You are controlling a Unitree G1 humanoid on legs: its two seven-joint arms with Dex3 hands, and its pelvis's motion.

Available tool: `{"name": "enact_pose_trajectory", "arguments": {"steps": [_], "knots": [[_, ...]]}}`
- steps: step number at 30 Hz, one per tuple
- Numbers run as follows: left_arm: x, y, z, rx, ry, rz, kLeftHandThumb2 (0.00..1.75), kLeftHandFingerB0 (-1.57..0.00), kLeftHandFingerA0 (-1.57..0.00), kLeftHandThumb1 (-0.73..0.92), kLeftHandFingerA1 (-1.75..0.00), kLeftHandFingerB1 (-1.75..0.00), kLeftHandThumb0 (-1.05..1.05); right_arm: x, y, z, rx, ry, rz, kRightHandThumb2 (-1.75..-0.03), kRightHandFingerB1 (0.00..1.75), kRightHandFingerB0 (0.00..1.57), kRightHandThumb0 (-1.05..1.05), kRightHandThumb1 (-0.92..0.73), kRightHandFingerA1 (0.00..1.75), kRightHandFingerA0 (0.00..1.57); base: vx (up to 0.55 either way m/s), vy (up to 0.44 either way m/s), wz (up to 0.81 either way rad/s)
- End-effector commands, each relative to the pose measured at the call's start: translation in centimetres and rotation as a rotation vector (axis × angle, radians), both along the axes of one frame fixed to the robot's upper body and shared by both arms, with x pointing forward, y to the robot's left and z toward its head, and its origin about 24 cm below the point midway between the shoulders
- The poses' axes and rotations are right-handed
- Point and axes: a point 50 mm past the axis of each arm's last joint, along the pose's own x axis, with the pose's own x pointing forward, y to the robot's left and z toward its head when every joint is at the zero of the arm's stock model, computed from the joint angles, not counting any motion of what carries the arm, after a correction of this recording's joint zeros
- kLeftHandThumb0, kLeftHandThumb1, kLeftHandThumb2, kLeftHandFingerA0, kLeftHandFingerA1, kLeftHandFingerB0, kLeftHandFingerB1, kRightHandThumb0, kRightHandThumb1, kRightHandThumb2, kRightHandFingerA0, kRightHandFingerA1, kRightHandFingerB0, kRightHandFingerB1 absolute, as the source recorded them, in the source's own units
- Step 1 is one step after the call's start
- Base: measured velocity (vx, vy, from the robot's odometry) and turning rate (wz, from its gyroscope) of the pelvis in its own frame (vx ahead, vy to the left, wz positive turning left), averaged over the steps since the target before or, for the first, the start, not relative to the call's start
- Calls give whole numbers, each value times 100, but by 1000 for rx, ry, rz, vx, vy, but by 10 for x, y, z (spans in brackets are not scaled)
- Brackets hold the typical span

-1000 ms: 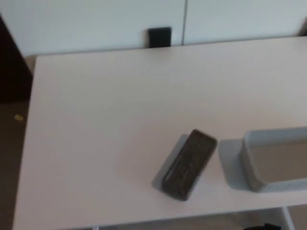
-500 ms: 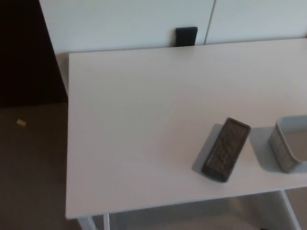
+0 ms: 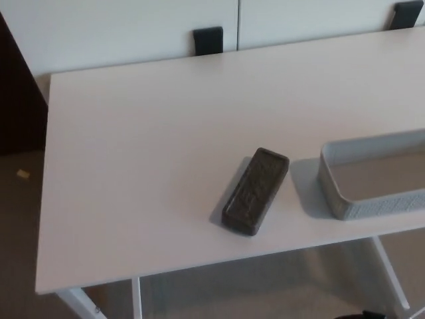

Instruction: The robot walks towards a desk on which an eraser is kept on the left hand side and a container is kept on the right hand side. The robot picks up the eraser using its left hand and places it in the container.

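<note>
A dark oblong eraser (image 3: 255,191) lies flat on the white desk (image 3: 146,166), near the front edge and turned diagonally. Just to its right stands a shallow grey container (image 3: 345,193), a small gap away and cut off by the picture's right edge. Its inside looks bare. Neither of my hands shows in the head view.
The desk's left edge (image 3: 45,186) drops to a brown floor with a small yellow scrap (image 3: 23,174). Two black brackets (image 3: 208,40) sit at the desk's back edge against a white wall. White desk legs (image 3: 136,299) show below the front edge.
The whole picture has shifted, so the camera has moved. More of the container shows at the right than half a second ago. Eraser and container keep their places on the desk.
</note>
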Motion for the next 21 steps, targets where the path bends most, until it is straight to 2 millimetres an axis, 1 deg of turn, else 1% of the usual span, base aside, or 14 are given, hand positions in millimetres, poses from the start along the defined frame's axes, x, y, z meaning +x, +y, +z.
{"name": "enact_pose_trajectory", "arguments": {"steps": [1, 5, 6, 7, 10, 15, 16, 19, 20, 21], "knots": [[0, 7, 2, 14, 21, -30, 58, -58, -57, 59, -63, -42, -57, 0, -2, 1, 2, 6, 2, -54, 39, 41, -17, -50, 45, 58, -18, 121, -7], [-3, 8, 1, 19, 30, -44, 58, -61, -60, 59, -64, -43, -58, -4, -1, 0, 6, 21, -3, -54, 39, 41, -16, -50, 44, 58, 21, 181, -2], [-11, 7, 0, 23, 53, -51, 59, -61, -59, 60, -64, -43, -58, -12, -1, -2, 4, 38, -3, -54, 39, 41, -16, -50, 44, 58, -4, 92, 4], [-12, 7, 0, 23, 53, -56, 59, -61, -57, 60, -64, -44, -58, -13, -2, -4, 6, 30, -1, -54, 40, 42, -16, -49, 45, 60, 0, 0, 0], [-15, 6, 1, 21, 51, -60, 59, -61, -57, 59, -66, -45, -56, -15, -3, -7, 1, 40, 2, -54, 40, 42, -19, -49, 45, 60, 0, 0, 0], [-15, 6, 0, 34, 73, -63, 59, -59, -56, 60, -63, -42, -54, -15, -2, -6, -11, 33, 17, -54, 40, 42, -20, -49, 46, 60, -9, -123, 5], [-15, 5, 1, 36, 67, -70, 59, -58, -56, 60, -66, -45, -54, -15, -2, -6, -13, 35, 17, -54, 40, 42, -20, -49, 46, 60, -22, -210, 0], [-15, 5, 1, 26, 57, -65, 58, -58, -57, 60, -68, -46, -54, -14, -2, -7, -13, 35, 19, -54, 40, 43, -20, -49, 46, 59, -56, -297, -4], [-15, 5, 1, 26, 56, -68, 58, -58, -57, 60, -68, -46, -54, -14, -3, -7, -11, 34, 20, -54, 40, 43, -20, -49, 46, 59, 13, -248, -12], [-16, 5, -1, 18, 57, -50, 58, -55, -56, 59, -64, -43, -53, -14, -2, -6, -12, 36, 17, -54, 40, 43, -20, -49, 45, 59, -6, -236, 0]]}}
